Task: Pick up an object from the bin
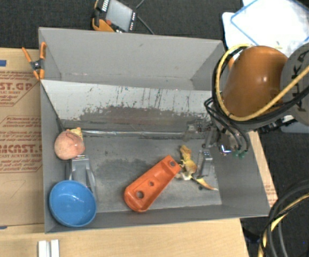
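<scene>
The pincer (204, 164) hangs low at the right end of the bin (122, 52); I cannot tell how far it is open. A small yellow toy (188, 167), hard to make out, lies just beside it and touches an orange handle-shaped piece (150, 186). Bare floor opens leftward towards a pink ball (68, 145) and a blue bowl (71, 203).

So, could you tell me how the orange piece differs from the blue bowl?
The orange piece is long and flat with holes; the blue bowl is round and hollow. The orange piece lies diagonally mid-floor; the blue bowl sits mouth up in the view's lower-left corner. The orange piece's narrow end reaches a small yellow toy by the gripper; the blue bowl lies far from it. Both rest on the bin floor.
</scene>
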Robot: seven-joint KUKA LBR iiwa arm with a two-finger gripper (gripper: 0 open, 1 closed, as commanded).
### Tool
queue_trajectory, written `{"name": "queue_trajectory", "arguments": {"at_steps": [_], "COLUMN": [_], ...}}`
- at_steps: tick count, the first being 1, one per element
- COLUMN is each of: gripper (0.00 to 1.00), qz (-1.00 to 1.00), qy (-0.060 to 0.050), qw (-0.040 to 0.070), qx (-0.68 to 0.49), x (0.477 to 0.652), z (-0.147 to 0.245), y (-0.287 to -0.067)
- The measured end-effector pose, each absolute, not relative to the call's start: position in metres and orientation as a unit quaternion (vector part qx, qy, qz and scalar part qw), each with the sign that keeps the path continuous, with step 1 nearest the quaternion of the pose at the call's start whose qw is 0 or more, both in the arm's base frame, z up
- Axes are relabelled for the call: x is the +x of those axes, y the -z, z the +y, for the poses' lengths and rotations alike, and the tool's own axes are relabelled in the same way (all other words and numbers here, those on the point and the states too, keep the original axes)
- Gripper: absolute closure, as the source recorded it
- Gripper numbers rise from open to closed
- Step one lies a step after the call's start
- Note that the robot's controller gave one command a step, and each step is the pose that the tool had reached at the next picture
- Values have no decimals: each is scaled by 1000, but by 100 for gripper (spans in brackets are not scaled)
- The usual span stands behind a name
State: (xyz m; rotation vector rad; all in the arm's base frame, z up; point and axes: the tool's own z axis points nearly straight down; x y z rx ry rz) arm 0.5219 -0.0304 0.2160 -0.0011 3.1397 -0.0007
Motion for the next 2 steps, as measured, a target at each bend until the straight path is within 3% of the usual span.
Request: {"name": "queue_trajectory", "arguments": {"at_steps": [1, 2], "gripper": [0, 0], "qz": [998, 997], "qy": [0, 1], "qw": [4, 4], "qx": [-60, -78], "x": [541, 535], "z": [-19, -12], "y": [-134, -107]}}
